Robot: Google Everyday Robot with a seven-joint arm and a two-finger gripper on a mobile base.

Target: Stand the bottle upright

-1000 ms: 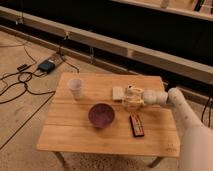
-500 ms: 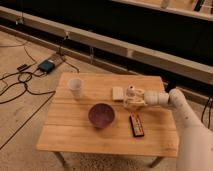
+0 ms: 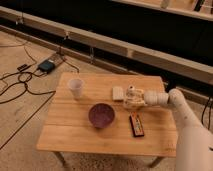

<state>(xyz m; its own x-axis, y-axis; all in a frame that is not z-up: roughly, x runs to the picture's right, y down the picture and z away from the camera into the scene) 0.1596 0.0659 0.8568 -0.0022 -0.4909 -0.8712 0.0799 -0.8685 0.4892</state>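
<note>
My gripper [image 3: 131,98] hangs low over the wooden table [image 3: 75,135], right of the middle, at the end of the white arm that reaches in from the right. A small white bit of the bottle [image 3: 131,90] shows at the gripper's far side. The rest of the bottle is hidden by the gripper, so I cannot tell whether it lies or stands. The pale beige block [image 3: 118,93] lies just left of the gripper.
A white cup [image 3: 76,88] stands at the table's back left. A purple bowl [image 3: 101,115] sits in the middle. A black-and-red bar [image 3: 136,124] lies in front of the gripper. Cables and a small box [image 3: 47,65] lie on the floor to the left.
The gripper has stayed almost in place by the beige block, shifting only slightly. Nothing else on the table has moved.
</note>
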